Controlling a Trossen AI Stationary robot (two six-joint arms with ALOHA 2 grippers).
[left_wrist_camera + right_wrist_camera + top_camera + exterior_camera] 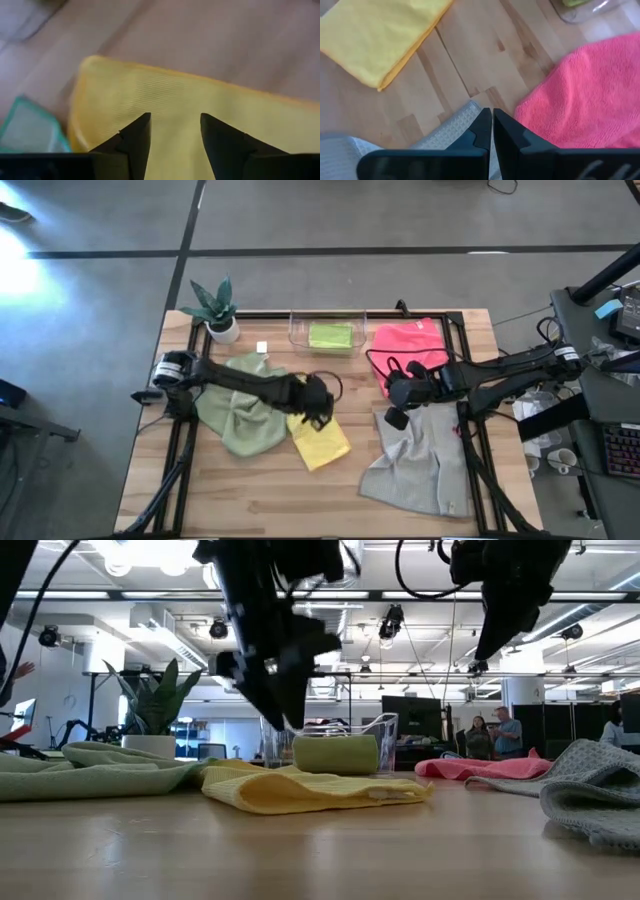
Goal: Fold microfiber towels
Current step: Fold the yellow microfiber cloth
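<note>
A folded yellow towel (322,444) lies flat on the wooden table near its middle. My left gripper (172,117) hangs open just above the towel's far end, its fingers clear of the cloth. A rumpled sage green towel (240,412) lies under the left arm. A lime green towel (330,335) sits folded in the clear bin. The hot pink towel (408,343) lies at the far right, and the light grey towel (418,462) is spread at the near right. My right gripper (491,112) is shut and empty, raised over the grey towel's far edge.
The clear plastic bin (298,330) stands at the far middle, and a potted plant (220,312) at the far left corner. Bare wood shows along the near edge (300,505). People stand in the room beyond (490,732).
</note>
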